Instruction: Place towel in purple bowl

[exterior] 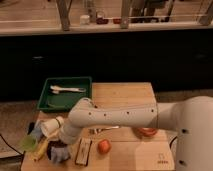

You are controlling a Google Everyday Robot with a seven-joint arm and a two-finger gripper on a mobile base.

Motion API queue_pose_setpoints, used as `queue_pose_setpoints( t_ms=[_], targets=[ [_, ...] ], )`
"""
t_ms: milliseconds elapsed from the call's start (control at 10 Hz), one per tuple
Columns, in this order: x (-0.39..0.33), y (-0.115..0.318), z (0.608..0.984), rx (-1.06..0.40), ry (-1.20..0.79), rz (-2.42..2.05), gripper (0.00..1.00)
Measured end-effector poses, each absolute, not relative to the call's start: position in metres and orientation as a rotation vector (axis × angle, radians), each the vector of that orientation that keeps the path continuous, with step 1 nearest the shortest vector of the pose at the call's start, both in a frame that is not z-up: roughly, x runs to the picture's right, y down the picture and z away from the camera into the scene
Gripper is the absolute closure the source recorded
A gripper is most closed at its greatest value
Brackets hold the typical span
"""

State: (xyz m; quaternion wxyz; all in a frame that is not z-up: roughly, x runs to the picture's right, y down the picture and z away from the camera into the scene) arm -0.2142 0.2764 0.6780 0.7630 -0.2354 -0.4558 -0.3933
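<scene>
Gripper (59,145): hovering at near-left corner of table (125,95), directly over towel (61,154); apparent purple bowl (36,128) lying left and farther; grasp cannot be told.

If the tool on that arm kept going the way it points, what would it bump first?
Likely the bluish towel right beneath the tool, at the table's front-left corner; depth is unclear.

Green tray (60,102) (1 white utensil (67,89) inside), orange fruit (103,146)
</scene>
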Motion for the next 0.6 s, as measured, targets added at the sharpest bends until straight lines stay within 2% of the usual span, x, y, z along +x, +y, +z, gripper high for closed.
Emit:
queue_pose_setpoints(
  t_ms=[600],
  targets=[
    [-0.2059, 0.2696, 0.6757, -0.494, -0.981, -0.856, 0.2]
  ],
)
